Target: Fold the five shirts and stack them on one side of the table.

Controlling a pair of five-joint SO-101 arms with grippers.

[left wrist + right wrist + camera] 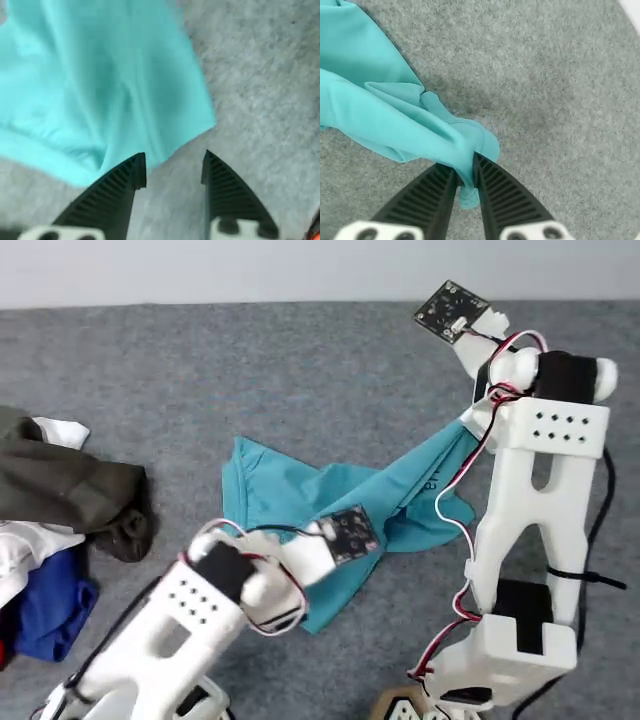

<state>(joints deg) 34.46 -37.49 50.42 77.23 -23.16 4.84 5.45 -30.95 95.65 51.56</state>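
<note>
Left gripper half open at teal shirt edge, right gripper tight on it

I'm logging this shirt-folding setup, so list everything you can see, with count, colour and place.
teal shirt: 1, teal, unfolded mid-table, one end pulled up toward the right arm
olive shirt: 1, dark olive, crumpled on top of the pile at the table's left edge
white shirt: count unclear, white, in that pile beneath the olive shirt
blue shirt: 1, blue, near end of the pile
table: 1, grey, felt-like surface
left gripper: 1, black fingers, open, at the teal shirt's edge
right gripper: 1, black fingers, shut on the teal shirt's bunched end
</note>
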